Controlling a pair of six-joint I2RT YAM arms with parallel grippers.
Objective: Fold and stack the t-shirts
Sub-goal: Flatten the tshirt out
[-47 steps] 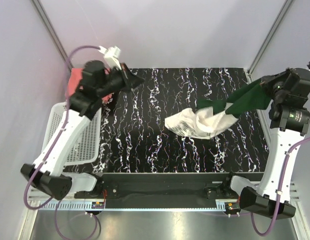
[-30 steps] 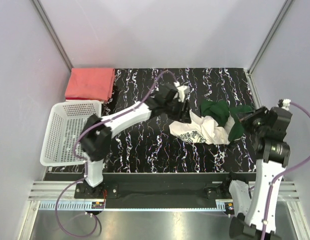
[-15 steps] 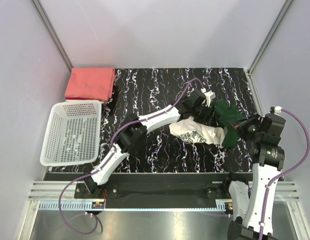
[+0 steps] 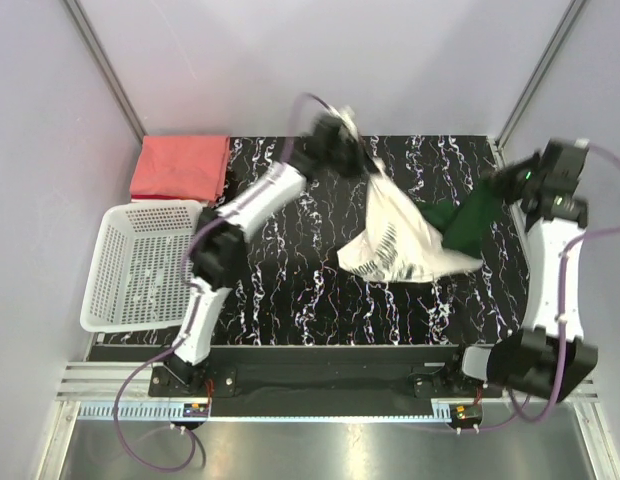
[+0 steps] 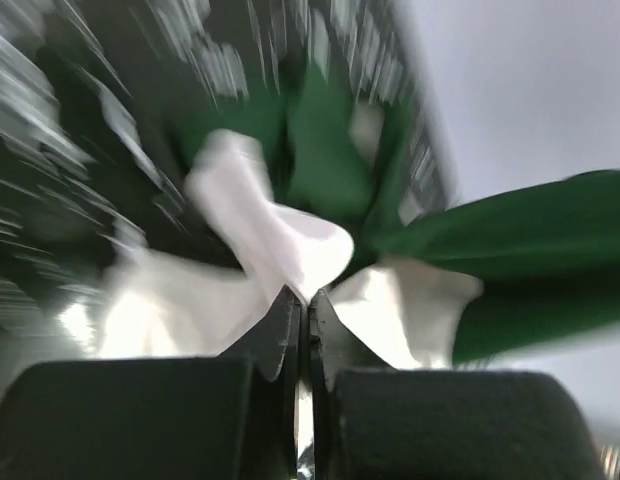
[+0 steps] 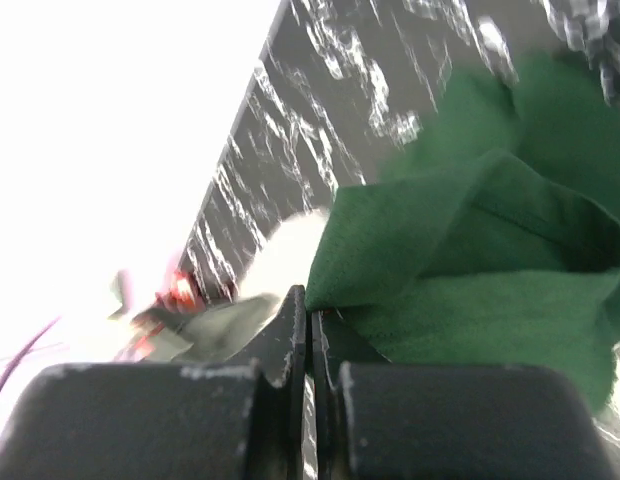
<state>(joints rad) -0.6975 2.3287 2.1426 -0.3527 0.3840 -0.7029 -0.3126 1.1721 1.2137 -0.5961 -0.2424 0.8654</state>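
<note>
From above, the cream-white shirt (image 4: 400,245) is no longer the crumpled heap it was half a second ago. It now hangs stretched between my two arms over the worktop (image 4: 290,280), well to the right of the mesh basket (image 4: 140,268). My left arm (image 4: 265,195) has swung from low over the heap up to the worktop's far edge, beyond the basket's far-right corner. My right arm (image 4: 550,200) is still on the side farthest from the basket, holding the green part. The salmon-red shirt (image 4: 180,167) lies folded just beyond the basket's far edge, as before. In the left wrist view, blurred with motion, my left jaws are clenched on a white fold of the shirt. In the right wrist view my right jaws are pinched together on the edge of the green cloth. I judge this to be the spreading-out step. The shirt is opened but not yet laid flat, so no fold is made, and stacking with the salmon-red one remains.
</note>
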